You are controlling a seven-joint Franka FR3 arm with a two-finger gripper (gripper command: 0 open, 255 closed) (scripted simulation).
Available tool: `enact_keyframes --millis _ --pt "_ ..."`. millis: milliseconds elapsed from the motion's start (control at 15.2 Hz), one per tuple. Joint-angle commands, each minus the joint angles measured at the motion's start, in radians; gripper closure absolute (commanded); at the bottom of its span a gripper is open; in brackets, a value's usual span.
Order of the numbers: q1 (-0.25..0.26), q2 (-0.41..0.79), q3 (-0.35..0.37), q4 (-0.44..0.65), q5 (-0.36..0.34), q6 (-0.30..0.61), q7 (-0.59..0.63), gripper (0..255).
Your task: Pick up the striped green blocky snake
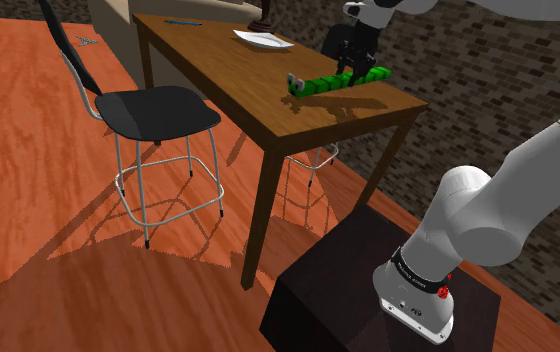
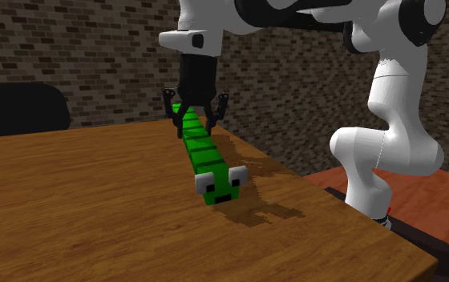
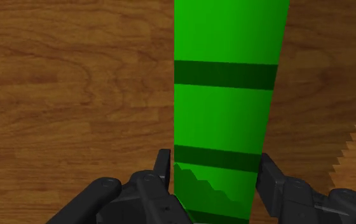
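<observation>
Shoulder view: a striped green blocky snake [image 1: 333, 82] lies at the wooden table's [image 1: 228, 90] near end, with the black gripper [image 1: 353, 68] lowered over its tail half. Second exterior view: the fingers [image 2: 221, 106] hang spread on either side of the body, placed to pinch its narrow width. Wrist view: the snake runs between the parted fingers and seems not yet clasped.

on table [image 1: 218, 70], along its edge nearest the stand [image 1: 368, 280]: blocky snake [image 1: 318, 86] | over table, astride snake's rear half: gripper [image 1: 353, 72] | on table's far end: plate [image 1: 262, 40] | beside table, shoulder view's left: chair [image 1: 158, 108] | under table: stool [image 1: 313, 165]
</observation>
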Motion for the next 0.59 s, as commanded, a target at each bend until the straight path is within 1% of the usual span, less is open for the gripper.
enact_keyframes --millis 0,396,528 --pt "0.001 0.0 0.003 0.03 0.002 -0.029 -0.001 255" --pt "0.007 0.012 0.007 0.12 0.012 -0.109 -0.006 255" --pt "0.007 0.013 0.007 0.123 0.012 -0.111 -0.006 255"
